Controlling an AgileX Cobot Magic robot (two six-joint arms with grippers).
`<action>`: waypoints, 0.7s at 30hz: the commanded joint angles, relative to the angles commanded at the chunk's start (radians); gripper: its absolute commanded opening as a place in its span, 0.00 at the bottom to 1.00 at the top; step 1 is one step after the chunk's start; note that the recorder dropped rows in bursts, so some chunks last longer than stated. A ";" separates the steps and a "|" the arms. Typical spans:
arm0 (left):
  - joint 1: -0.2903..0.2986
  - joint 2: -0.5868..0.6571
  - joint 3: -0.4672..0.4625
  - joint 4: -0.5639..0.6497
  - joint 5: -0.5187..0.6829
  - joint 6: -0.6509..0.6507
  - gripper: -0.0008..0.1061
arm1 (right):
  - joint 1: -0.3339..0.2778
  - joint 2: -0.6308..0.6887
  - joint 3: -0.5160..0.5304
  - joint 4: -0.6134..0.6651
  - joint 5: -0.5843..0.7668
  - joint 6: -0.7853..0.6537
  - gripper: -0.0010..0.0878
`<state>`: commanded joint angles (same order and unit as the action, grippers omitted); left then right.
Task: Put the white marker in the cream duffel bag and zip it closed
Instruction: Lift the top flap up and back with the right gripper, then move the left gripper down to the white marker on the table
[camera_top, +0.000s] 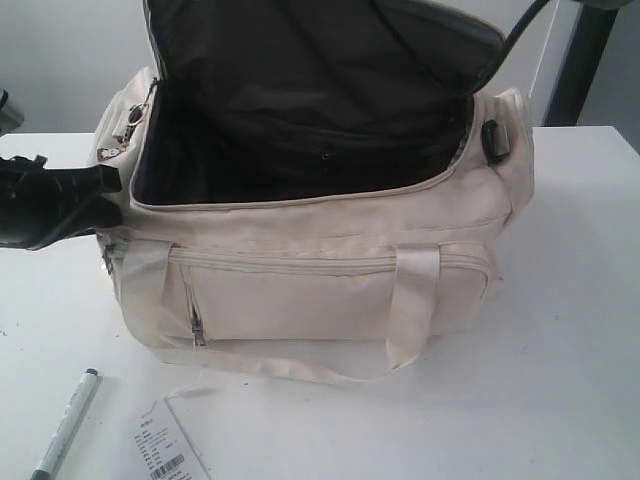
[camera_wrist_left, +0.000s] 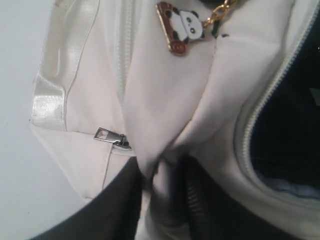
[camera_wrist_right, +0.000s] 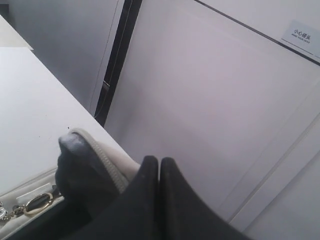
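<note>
Slim white dark-capped marker (camera_top: 65, 425) is lying on the white surface (camera_top: 580, 330) before the soft cream duffel bag (camera_top: 330, 300). I am pinching the bag's end in my left claw (camera_wrist_left: 162, 170), right claw (camera_wrist_right: 159, 165) closed against its raised flap (camera_top: 300, 40); freeing one gently should be leaving the mouth wide. Pale walls (camera_top: 60, 50) are backing everything.

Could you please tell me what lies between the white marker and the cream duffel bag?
Only bare table separates the white marker from the cream duffel bag, as the exterior view shows.
</note>
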<state>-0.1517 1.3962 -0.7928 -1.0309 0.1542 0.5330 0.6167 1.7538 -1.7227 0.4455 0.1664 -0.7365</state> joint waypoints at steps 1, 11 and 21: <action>0.000 0.000 0.000 0.000 0.000 -0.005 0.62 | 0.000 0.000 0.000 0.000 0.000 0.000 0.01; 0.000 -0.195 0.000 0.144 0.052 0.028 0.70 | 0.000 0.000 0.000 0.000 0.003 -0.003 0.01; 0.000 -0.387 0.000 0.416 0.431 0.008 0.36 | 0.000 0.000 0.000 0.000 0.003 -0.008 0.01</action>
<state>-0.1517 1.0093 -0.7928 -0.6147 0.5847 0.5414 0.6167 1.7538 -1.7227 0.4455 0.1690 -0.7442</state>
